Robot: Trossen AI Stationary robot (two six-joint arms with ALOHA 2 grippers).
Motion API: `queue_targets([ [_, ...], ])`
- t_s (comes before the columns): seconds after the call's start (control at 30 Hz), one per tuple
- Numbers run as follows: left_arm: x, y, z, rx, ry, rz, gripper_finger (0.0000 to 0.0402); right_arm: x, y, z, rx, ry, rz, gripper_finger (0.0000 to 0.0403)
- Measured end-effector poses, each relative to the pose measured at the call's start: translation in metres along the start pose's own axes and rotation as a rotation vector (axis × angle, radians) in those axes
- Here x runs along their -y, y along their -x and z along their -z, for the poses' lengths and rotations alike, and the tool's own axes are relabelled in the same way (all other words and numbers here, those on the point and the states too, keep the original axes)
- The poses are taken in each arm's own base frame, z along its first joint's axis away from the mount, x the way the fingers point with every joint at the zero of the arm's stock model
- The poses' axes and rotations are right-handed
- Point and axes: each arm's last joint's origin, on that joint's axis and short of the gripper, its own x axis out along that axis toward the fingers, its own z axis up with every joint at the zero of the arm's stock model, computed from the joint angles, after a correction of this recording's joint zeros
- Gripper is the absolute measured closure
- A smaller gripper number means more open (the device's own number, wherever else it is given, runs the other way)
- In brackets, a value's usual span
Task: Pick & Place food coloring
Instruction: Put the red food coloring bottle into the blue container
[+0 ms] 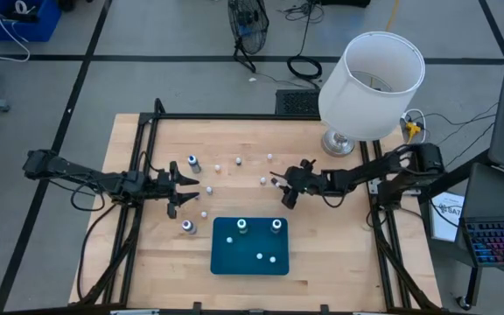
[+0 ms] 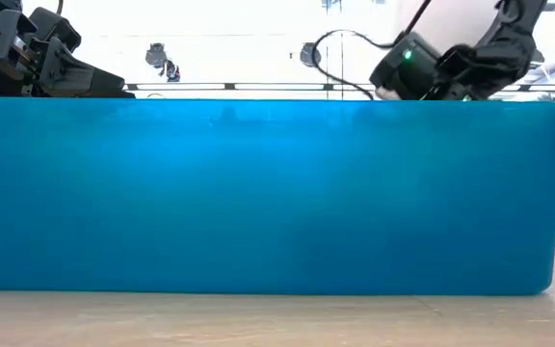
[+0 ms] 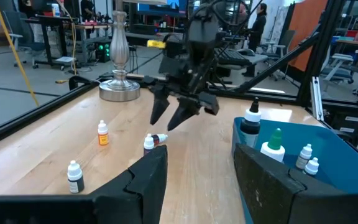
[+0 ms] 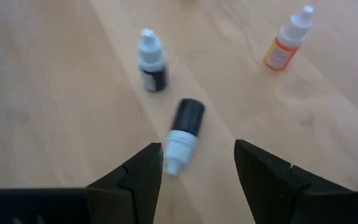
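Small food coloring bottles stand scattered on the wooden table, among them a grey one [image 1: 194, 163], another grey one [image 1: 188, 227] and whitish ones [image 1: 238, 161]. Several more stand in the dark-blue tray [image 1: 250, 262], such as a dark one [image 3: 252, 121] and a green one [image 3: 273, 143]. My right gripper [image 4: 197, 168] is open, low over a dark bottle with a white cap [image 4: 182, 134] that lies on its side just ahead of the fingertips. My left gripper [image 3: 197, 180] is open and empty at the table's left [image 1: 182, 188], facing the right gripper [image 3: 179, 106].
A white lampshade [image 1: 373, 83] on a metal base [image 1: 339, 143] stands at the far right. An upright dark bottle [image 4: 151, 62] and an orange bottle [image 4: 284, 46] stand beyond the lying one. In the low view the tray's wall [image 2: 258, 193] blocks almost everything.
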Motion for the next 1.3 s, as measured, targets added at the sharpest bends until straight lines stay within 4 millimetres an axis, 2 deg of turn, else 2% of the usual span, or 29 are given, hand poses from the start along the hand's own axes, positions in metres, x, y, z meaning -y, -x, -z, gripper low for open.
queue_targets([
  [0.13,0.000,0.000,0.000,0.000,0.000,0.000,0.0215,0.005,-0.009,0.001,-0.001,-0.018,-0.007,0.0216],
  [0.33,0.000,0.000,0.000,0.000,0.000,0.000,0.0215,0.002,-0.016,0.005,-0.010,-0.019,-0.080,0.0216],
  [0.8,0.000,0.000,0.000,-0.001,0.000,0.000,0.0215,0.008,-0.034,0.013,-0.015,-0.008,-0.051,0.0221],
  [0.93,0.000,0.000,0.000,-0.001,0.000,0.000,0.0215,0.009,-0.034,0.013,-0.017,-0.006,-0.047,0.0251],
  [1.17,0.000,0.000,0.000,0.000,0.000,0.000,0.0215,0.009,-0.034,0.014,-0.023,-0.004,-0.040,0.0336],
  [1.3,0.000,0.000,0.000,-0.001,0.000,0.000,0.0215,0.009,-0.034,0.014,-0.025,-0.001,-0.041,0.0344],
])
